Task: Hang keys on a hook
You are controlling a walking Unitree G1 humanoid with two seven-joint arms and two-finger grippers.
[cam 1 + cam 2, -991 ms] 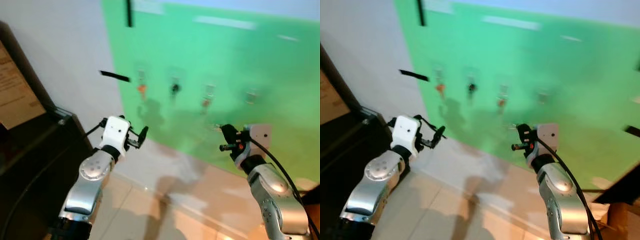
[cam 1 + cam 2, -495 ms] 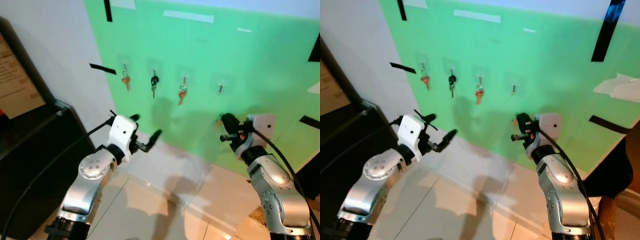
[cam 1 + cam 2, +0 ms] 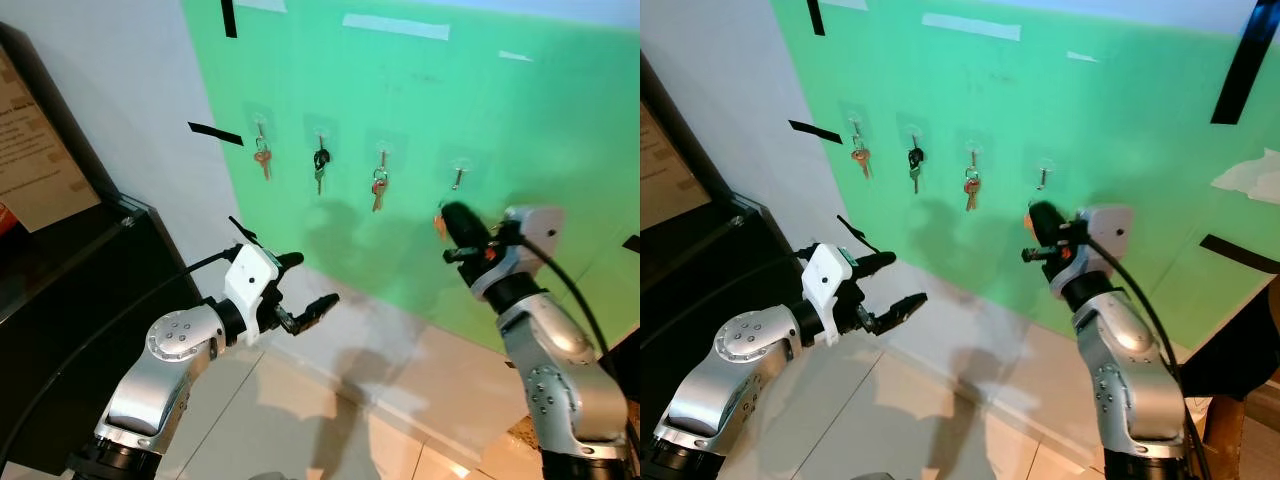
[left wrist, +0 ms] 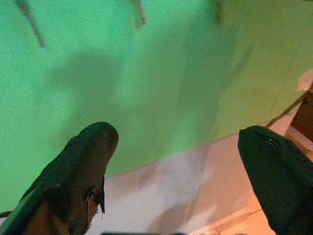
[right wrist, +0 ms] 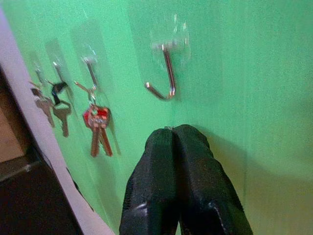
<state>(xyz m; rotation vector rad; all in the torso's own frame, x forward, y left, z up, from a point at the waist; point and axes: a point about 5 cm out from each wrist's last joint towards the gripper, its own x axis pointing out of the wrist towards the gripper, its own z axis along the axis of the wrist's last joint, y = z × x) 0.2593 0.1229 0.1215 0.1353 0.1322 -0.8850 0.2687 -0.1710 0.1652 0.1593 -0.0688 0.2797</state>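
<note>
Green board [image 3: 520,130] with four hooks: three held keys, one empty.
Empty hook [image 5: 164,73] sat upper centre of the frame; right gripper [image 5: 174,142] pinched closed just below it, orange key [image 3: 439,224] at its tip; left gripper [image 3: 305,285] spread wide, lower left.

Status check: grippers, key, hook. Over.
Right gripper shut, just below empty hook. Small orange key at its tip. Left gripper open, low, idle. Nothing blocking hook.
</note>
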